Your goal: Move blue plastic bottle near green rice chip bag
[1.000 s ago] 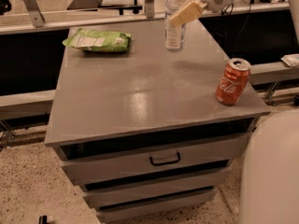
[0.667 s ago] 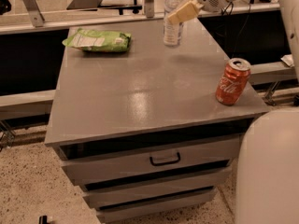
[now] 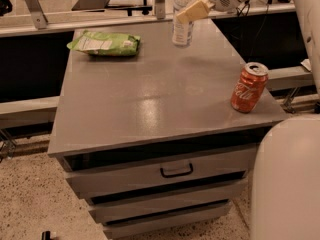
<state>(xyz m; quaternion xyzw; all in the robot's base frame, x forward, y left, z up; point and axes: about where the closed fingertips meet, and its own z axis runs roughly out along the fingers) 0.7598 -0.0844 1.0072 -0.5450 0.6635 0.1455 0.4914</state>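
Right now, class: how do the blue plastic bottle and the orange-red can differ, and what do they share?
The blue plastic bottle is clear and taller; the orange-red can is opaque and shorter. The hand grips the bottle at the far edge of the table; the can stands free near the right edge. Both are upright.

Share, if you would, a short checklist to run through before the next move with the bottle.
1. Claw clamped on the blue plastic bottle, at the cabinet's far right: ok.
2. Bottle upright: ok.
3. Bottle base lifted off the cabinet top: cannot tell.
4. Bare surface leftward to the green rice chip bag: ok.
5. Coca-Cola can off that path, by the right edge: ok.
6. Bottle near the bag: not ok, well apart.
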